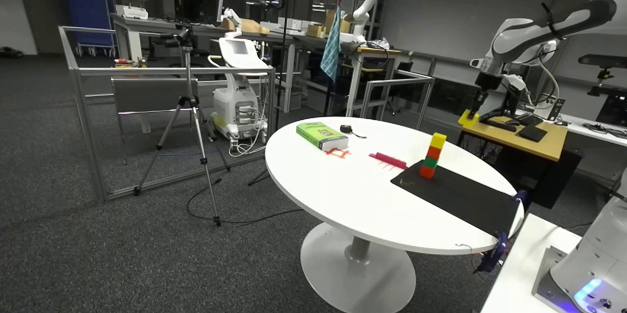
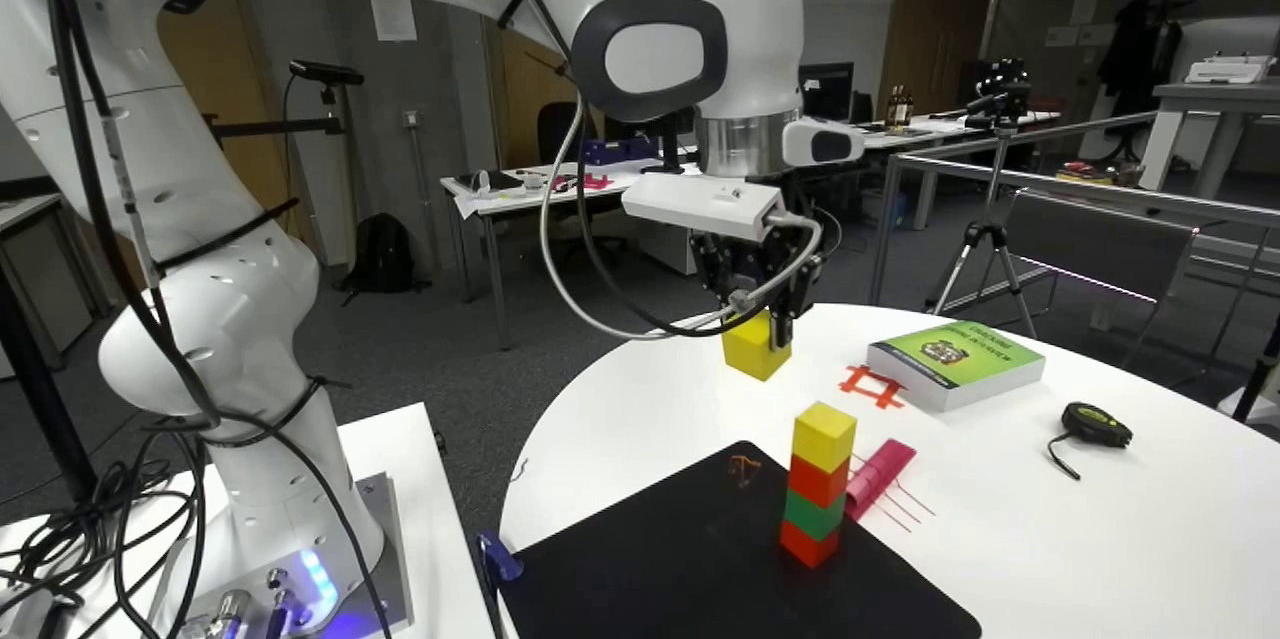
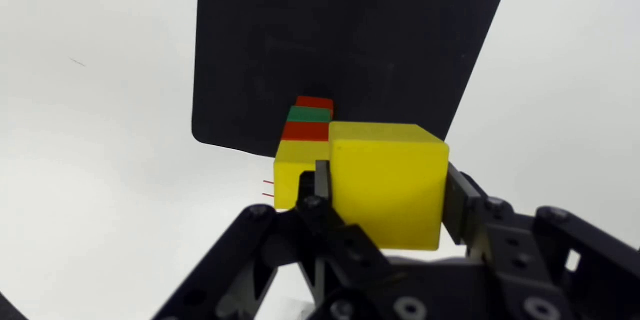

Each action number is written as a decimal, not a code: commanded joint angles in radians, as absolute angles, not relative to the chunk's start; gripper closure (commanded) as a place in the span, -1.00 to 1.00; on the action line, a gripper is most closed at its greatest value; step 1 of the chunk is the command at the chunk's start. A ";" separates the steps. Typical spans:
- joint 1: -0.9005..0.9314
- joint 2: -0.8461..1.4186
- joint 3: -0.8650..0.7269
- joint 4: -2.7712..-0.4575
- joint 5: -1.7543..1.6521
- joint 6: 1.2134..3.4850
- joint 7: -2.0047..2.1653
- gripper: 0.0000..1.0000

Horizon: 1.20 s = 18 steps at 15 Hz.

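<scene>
A yellow cube [image 2: 757, 351] is clamped in the gripper [image 3: 389, 190], whose jaws press on 2 opposite sides of it, and hangs clear above the white table [image 2: 620, 449]. In the wrist view it partly covers a stack of 4 cubes [image 2: 816, 485], yellow over red over green over red, standing on a black mat [image 2: 690, 554]. Just beside the mat lies a pink strip [image 2: 880, 476], and farther out are a green book [image 2: 955, 359] and a tape measure [image 2: 1095, 424].
</scene>
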State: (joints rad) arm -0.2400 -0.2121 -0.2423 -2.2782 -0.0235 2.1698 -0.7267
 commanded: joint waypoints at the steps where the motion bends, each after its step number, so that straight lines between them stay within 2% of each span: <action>1: -0.214 -0.211 -0.257 -2.269 -0.028 2.147 -0.722 -0.10; 5: -0.210 -0.208 -0.256 -2.264 -0.028 2.140 -0.722 -0.10; 6: -0.210 -0.208 -0.257 -2.264 -0.028 2.140 -0.722 0.40; 18: -0.198 -0.031 -0.245 -2.189 0.070 2.274 -0.740 0.40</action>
